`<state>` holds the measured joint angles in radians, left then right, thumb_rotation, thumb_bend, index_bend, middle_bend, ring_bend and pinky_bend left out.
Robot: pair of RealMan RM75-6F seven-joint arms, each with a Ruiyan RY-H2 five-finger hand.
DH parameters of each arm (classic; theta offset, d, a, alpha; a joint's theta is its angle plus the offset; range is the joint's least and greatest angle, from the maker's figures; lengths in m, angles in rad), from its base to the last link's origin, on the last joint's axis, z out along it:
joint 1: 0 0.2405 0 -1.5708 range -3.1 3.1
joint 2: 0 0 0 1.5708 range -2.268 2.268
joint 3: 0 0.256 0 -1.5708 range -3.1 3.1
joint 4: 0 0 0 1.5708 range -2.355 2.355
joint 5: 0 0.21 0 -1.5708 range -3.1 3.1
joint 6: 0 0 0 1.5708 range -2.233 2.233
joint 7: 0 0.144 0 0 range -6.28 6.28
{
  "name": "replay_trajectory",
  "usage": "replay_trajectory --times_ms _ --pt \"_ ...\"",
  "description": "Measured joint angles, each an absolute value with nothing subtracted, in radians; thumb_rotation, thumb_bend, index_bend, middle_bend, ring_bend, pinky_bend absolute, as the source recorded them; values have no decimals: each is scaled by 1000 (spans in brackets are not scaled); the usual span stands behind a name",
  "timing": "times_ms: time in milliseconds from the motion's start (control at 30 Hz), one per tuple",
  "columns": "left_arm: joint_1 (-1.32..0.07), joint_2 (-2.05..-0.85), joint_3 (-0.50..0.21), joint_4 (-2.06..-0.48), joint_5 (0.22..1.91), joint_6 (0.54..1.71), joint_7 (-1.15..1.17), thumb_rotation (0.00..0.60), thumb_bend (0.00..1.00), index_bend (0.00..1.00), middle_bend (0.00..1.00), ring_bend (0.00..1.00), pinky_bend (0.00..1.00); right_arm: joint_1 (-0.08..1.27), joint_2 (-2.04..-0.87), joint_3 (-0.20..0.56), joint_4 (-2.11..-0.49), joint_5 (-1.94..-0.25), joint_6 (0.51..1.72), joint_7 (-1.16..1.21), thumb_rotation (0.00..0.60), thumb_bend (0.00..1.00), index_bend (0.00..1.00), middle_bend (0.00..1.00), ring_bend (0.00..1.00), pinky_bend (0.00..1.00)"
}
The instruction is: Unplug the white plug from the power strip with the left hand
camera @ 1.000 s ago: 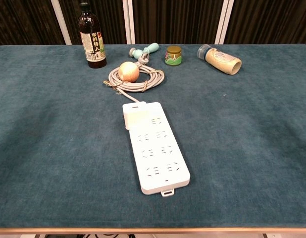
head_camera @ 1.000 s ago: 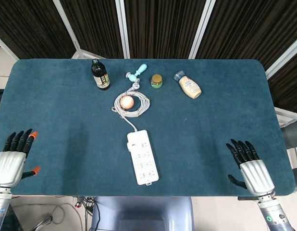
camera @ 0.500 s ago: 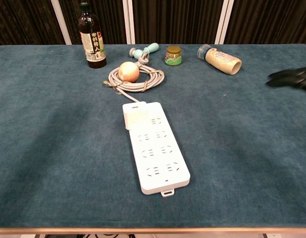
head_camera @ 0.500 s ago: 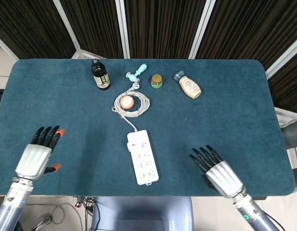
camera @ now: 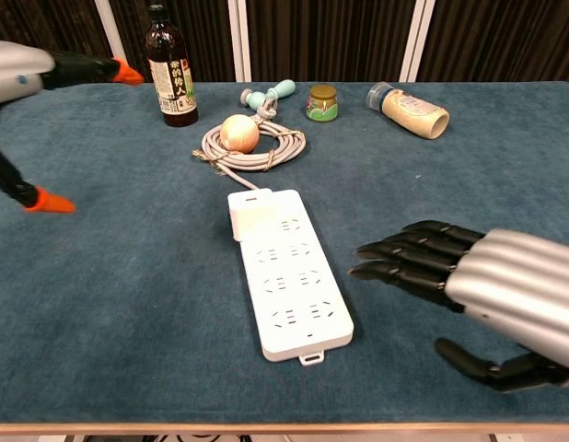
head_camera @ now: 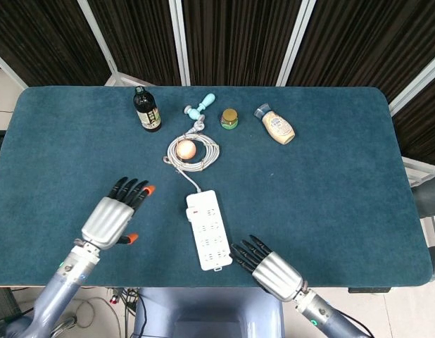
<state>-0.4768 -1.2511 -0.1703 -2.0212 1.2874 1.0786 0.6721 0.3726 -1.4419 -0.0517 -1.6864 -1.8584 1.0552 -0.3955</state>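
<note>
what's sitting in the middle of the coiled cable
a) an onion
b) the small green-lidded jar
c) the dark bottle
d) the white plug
a: the onion sits inside the loops of the coiled cable, while the white plug is at the far end of the power strip, away from the robot.

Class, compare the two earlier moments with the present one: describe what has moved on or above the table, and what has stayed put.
Both hands moved in from the table's outer edges toward the power strip. The left hand now hovers left of it, fingers spread; the right hand sits near its bottom right corner. Neither holds anything. The white plug is still plugged in, and the coiled cable, onion, bottles and jar have not moved.
</note>
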Motion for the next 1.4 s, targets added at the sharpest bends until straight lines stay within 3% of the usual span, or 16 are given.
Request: replay_trajectory --times_ms 200,733,1067,1400 --pt "-557 -1309 -202 -2014 1187 1024 735 600 0 53 38 0 0 400 -1514 -29 -1670 -1811 999 -425 600 710 0 0 0 67" --pt "-717 -1441 -223 -1915 1027 943 803 600 0 74 63 0 0 464 -1673 15 -1579 -1708 902 -496 600 711 0 0 0 67" --pt "-790 -1483 -216 -1854 978 915 803 600 0 108 86 0 0 476 -1714 11 -1545 -1661 889 -523 600 711 0 0 0 67" --pt "-855 -1518 -201 -1805 940 883 796 600 0 168 183 15 20 480 -1729 -8 -1530 -1636 897 -528 600 711 0 0 0 72"
